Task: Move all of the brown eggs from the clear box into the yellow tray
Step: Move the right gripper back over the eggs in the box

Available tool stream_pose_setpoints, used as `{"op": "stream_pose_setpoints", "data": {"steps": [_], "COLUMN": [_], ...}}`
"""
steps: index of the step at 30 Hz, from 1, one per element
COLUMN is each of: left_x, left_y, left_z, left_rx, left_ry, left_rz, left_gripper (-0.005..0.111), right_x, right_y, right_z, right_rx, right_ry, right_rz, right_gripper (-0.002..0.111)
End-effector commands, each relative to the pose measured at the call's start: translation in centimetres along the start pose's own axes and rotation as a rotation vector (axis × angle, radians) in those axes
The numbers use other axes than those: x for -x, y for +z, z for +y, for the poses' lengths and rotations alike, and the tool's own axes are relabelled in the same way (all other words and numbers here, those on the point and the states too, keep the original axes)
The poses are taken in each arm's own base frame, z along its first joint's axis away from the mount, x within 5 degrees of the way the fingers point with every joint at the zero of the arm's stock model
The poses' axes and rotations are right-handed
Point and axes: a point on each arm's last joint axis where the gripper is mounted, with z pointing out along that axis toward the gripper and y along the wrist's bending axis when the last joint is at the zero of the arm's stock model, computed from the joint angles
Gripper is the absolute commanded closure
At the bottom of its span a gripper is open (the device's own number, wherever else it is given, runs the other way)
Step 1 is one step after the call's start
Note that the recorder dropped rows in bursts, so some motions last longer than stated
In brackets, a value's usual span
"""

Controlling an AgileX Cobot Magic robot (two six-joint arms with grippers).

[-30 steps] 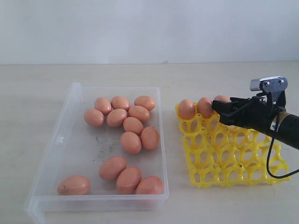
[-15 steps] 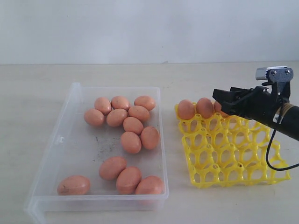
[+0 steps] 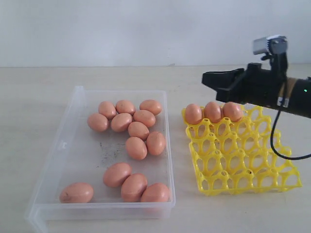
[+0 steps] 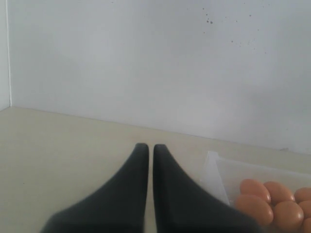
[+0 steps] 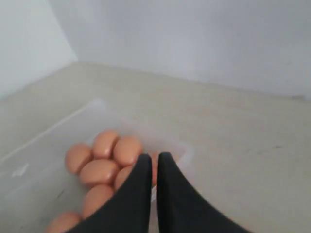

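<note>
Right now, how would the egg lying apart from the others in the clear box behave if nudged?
The lone brown egg would probably roll: it looks smooth, oval, and lies sideways in the flat-floored clear box. Nothing touches it, so likely only a wall stops it.
</note>
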Motion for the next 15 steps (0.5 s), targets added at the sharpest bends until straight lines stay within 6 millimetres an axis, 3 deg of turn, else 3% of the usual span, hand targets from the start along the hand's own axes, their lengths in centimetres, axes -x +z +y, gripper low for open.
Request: {"op": "stream_pose_setpoints", "data": {"steps": [1,5,9,12,15], "left_x": [-0.1,-0.1,-0.1,-0.1,-0.1], "left_y": [0.0,0.0,0.0,0.0,0.0], "left_z": [0.0,0.0,0.0,0.0,0.0], "left_rx": [-0.002,-0.002,-0.002,-0.002,-0.002], "left_ry": [-0.018,-0.018,-0.018,-0.018,-0.018], "left_rz": [0.001,0.001,0.001,0.001,-0.001], "left_gripper": [0.103,0.103,0.103,0.103,0.103], "right_x": [1.4,2.4,3.2,3.4,3.6], "right_y": [3.2,6.2,8.6,9.7,10.1], "right_z": [4.1,7.7,10.9,11.7,11.1], "right_rx": [0.009,-0.038,-0.017,0.024,-0.025], "right_ry": [-0.09,-0.204,-0.141,-0.07,-0.126], "right_rz": [0.304,0.436,0.418,0.414,0.4], "right_gripper": [0.109,0.109,0.109,0.109,0.109]}}
